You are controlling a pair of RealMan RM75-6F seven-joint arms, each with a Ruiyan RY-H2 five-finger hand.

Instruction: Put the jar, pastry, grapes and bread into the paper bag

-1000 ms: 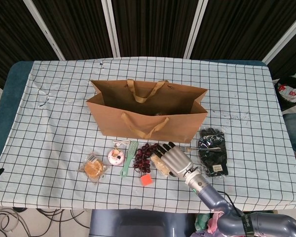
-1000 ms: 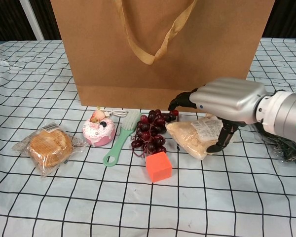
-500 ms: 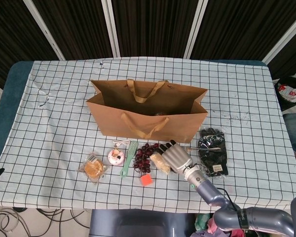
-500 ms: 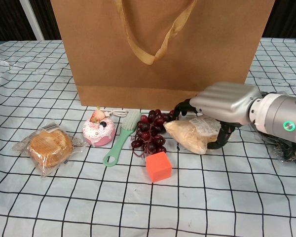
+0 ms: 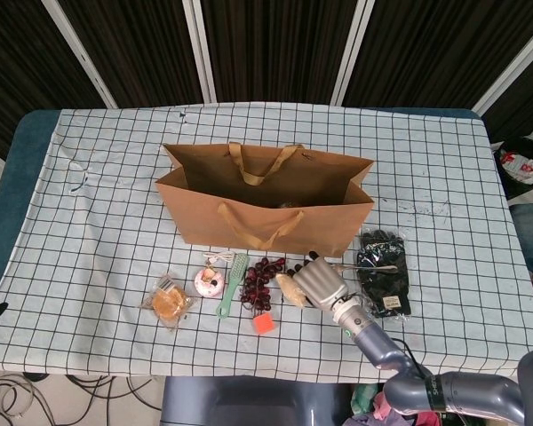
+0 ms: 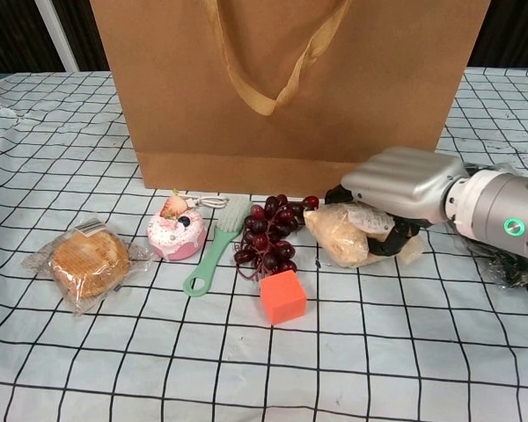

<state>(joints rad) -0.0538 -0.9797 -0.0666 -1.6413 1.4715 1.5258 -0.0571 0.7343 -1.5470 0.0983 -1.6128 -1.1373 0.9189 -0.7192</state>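
Chest view shows the right robot hand (image 6: 396,189) curled around the wrapped bread (image 6: 345,236) on the desk (image 6: 440,352) — beside the grapes (image 6: 268,236), just before the paper bag (image 6: 282,83) — likely securing it for lifting.

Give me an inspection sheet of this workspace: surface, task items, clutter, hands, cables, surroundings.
Surface: checked tablecloth, wrinkled at the far left.
Paper bag: upright, open, something dark inside, not identifiable.
Bread: wrapped, gripped by the right hand.
Grapes: on the cloth beside the bread.
Pastry: pink, on the cloth in front of the bag.
Jar: nothing seen.
Clutter: wrapped round cake, green brush, orange cube, packet of black gloves.
Left hand: only fingertips in view, at the left edge.
Cables: white cord behind the pastry; loose cables on the floor.
Surroundings: dark panelled wall.
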